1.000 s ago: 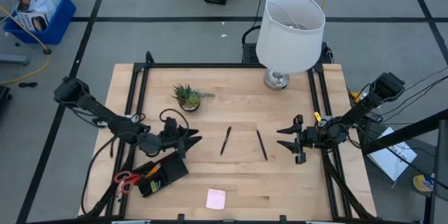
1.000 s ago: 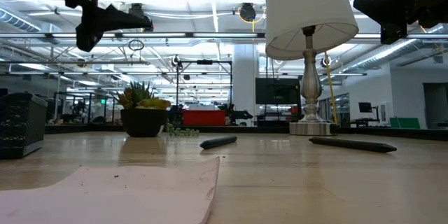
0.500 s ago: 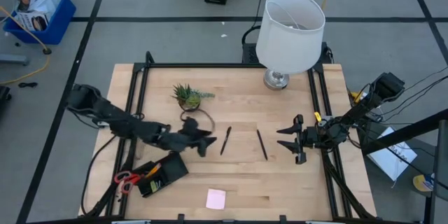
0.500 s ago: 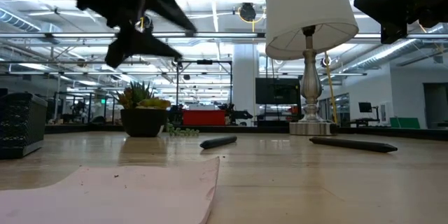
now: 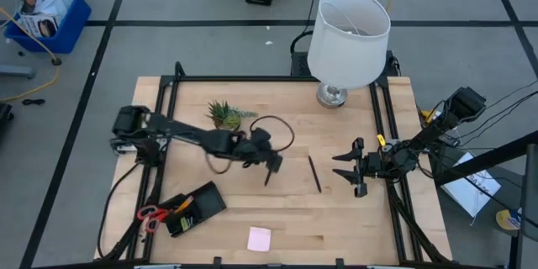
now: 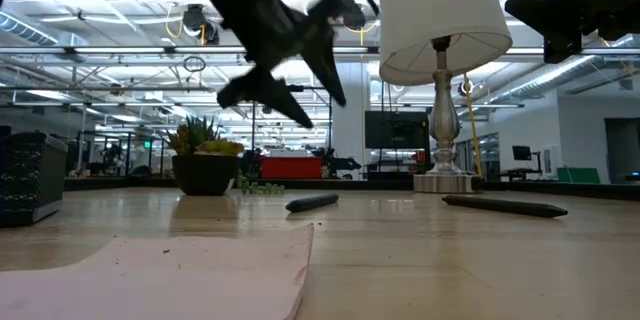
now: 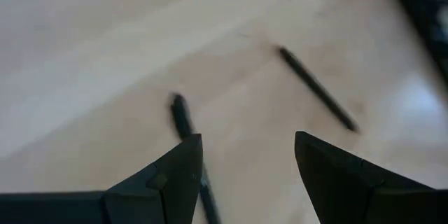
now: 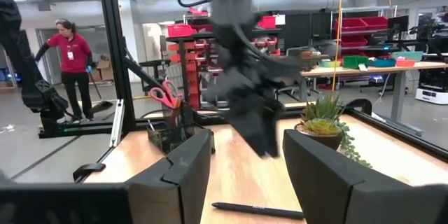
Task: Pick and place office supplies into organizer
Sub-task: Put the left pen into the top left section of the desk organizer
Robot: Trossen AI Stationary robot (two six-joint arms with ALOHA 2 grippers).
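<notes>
Two thin black pens lie flat on the wood: one (image 5: 270,173) right under my left gripper (image 5: 271,165), the other (image 5: 313,174) further right. In the left wrist view the open fingers (image 7: 248,164) hang above the table, with the nearer pen (image 7: 183,117) running beside one finger and the second pen (image 7: 316,89) beyond. The low view shows this gripper (image 6: 300,100) well above both pens. The black organizer (image 5: 193,208) sits at the near left with red-handled scissors (image 5: 150,216) and orange pencils in it. The pink pad (image 5: 259,238) lies near the near edge. My right gripper (image 5: 353,168) waits open at the right.
A potted plant (image 5: 225,115) stands behind my left arm, and a white-shaded lamp (image 5: 347,29) stands at the far edge. Black frame rails run along the table's left and right sides. A person in red (image 8: 70,59) stands in the room beyond the table.
My left arm has swung from above the organizer toward the table's right, ending over the left pen, and it has tipped its fingers downward. The fingers stay open. Nothing on the table has moved.
</notes>
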